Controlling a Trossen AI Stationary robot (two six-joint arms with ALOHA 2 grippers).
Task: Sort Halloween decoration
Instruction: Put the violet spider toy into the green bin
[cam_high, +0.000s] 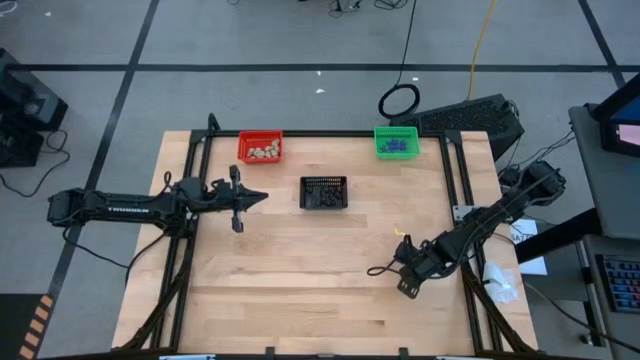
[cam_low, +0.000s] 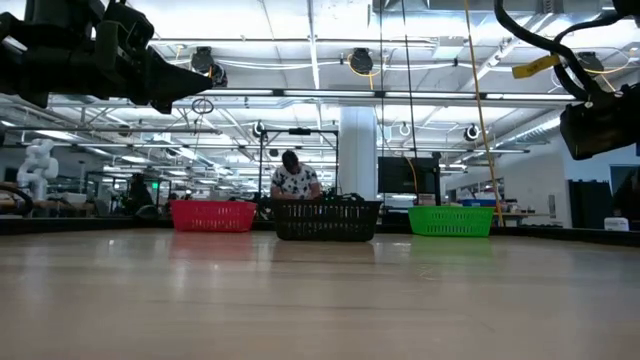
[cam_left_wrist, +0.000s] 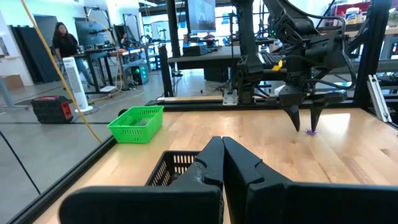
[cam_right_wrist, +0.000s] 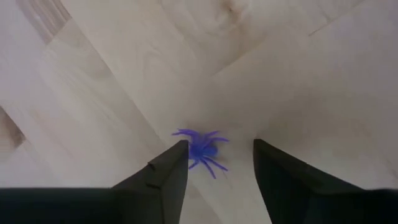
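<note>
Between open right gripper (cam_right_wrist: 214, 165) jaws: purple spider (cam_right_wrist: 202, 148), table (cam_right_wrist: 112, 74) bare around.

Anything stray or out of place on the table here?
One purple spider lies loose on the bare wood, outside any basket, between the open fingers of the right gripper. The other trinkets sit in the baskets.

The high view looks straight down on the whole worktop (cam_high: 320, 280); the low view skims level across it toward the black basket (cam_low: 327, 219). The left wrist view faces across the worktop at the right claw (cam_left_wrist: 305, 121), whose own camera stares closely down at the purple spider (cam_right_wrist: 202, 149).
</note>
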